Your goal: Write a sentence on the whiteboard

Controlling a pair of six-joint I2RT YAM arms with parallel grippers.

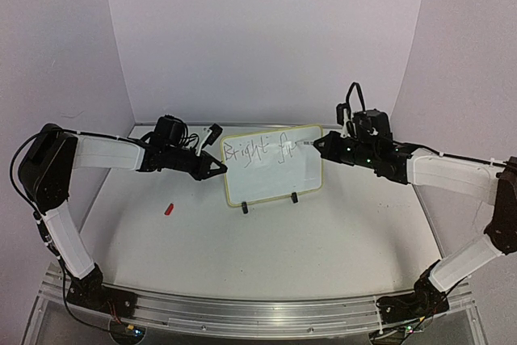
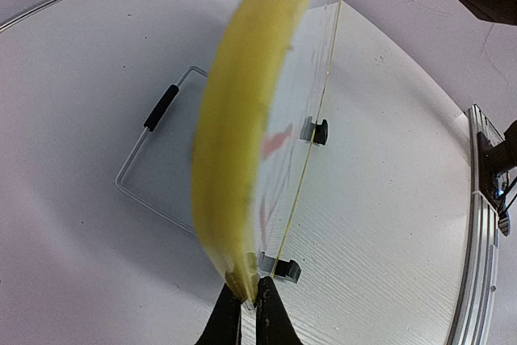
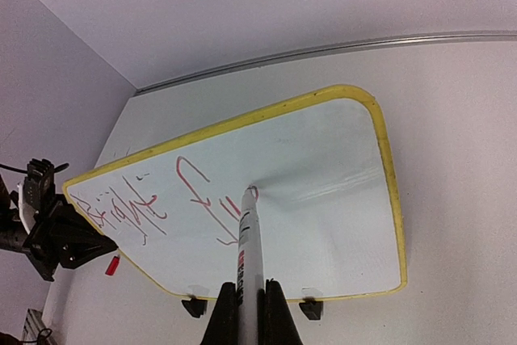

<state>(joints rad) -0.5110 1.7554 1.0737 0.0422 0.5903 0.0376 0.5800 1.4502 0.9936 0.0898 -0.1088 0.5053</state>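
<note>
From above, 1 small rectangular whiteboard (image 1: 275, 179) with rounded corners and a pale yellow rim stands upright mid-bench (image 1: 242, 264) on 2 black clip feet (image 1: 245, 208). The sentence (image 1: 252, 151), in thin scrawled strokes, seems to read "Bright f" along its top. 1 small red cap (image 1: 169, 208) lies on the bench to its left. The left wrist view shows the board edge-on and blurred, a bent wire stand (image 2: 161, 107) behind it, and the left claw (image 2: 257, 300) pinching its yellow rim. In the right wrist view the right claw (image 3: 249, 300) is clamped on 1 slim white marker (image 3: 251, 240), whose tip touches the glossy surface at the last letter.
</note>
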